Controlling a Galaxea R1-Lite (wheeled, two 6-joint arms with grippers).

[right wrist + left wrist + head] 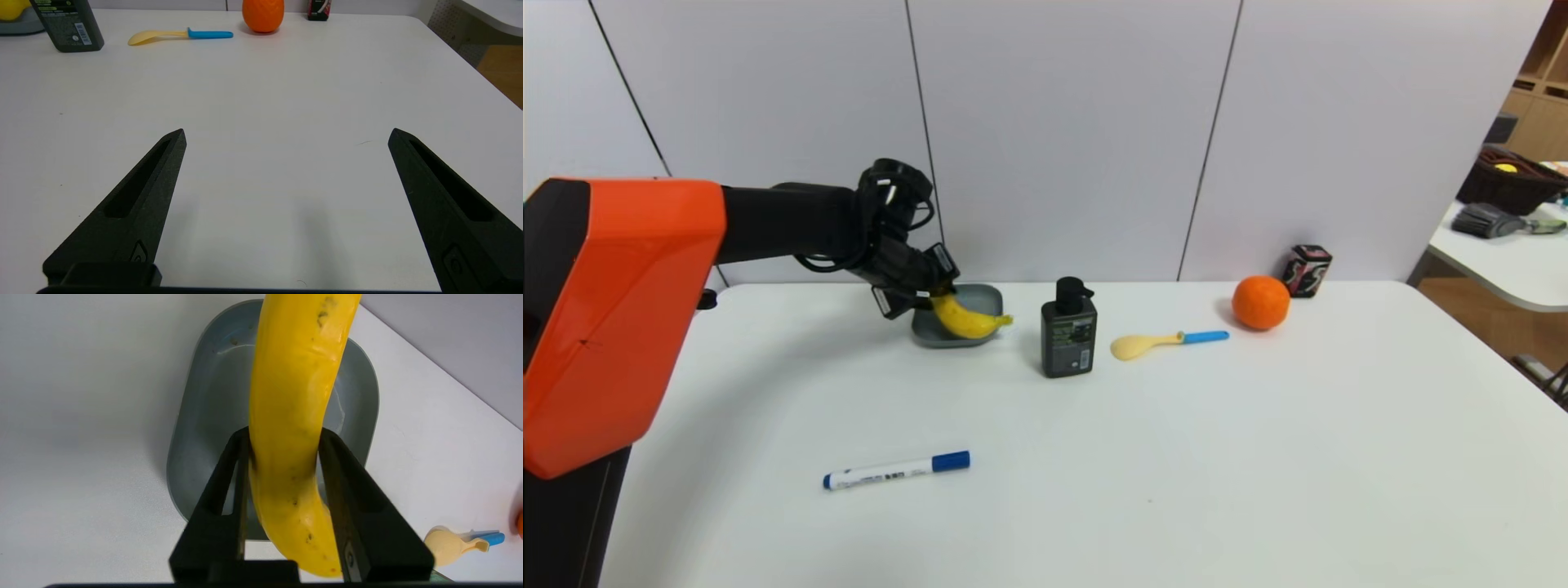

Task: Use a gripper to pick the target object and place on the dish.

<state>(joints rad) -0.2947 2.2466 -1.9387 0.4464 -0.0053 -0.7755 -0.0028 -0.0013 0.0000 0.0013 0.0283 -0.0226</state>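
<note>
The yellow banana point(968, 322) hangs tilted over the grey-blue dish point(990, 294) at the back left of the table, its lower end sticking out past the right rim. My left gripper point(931, 290) is shut on the banana's upper end. In the left wrist view both black fingertips point(327, 445) press the banana point(294, 396) from either side, with the dish point(212, 396) directly beneath. The left gripper point(284, 435) sits above the dish's near half. My right gripper point(286, 130) stands open over bare table, with nothing between its fingers, and is out of the head view.
A black pump bottle point(1068, 331) stands just right of the dish. Further right lie a pale spoon with a blue handle point(1152, 343), an orange point(1260, 302) and a small dark box point(1307, 270). A blue-capped marker point(897, 470) lies near the front left.
</note>
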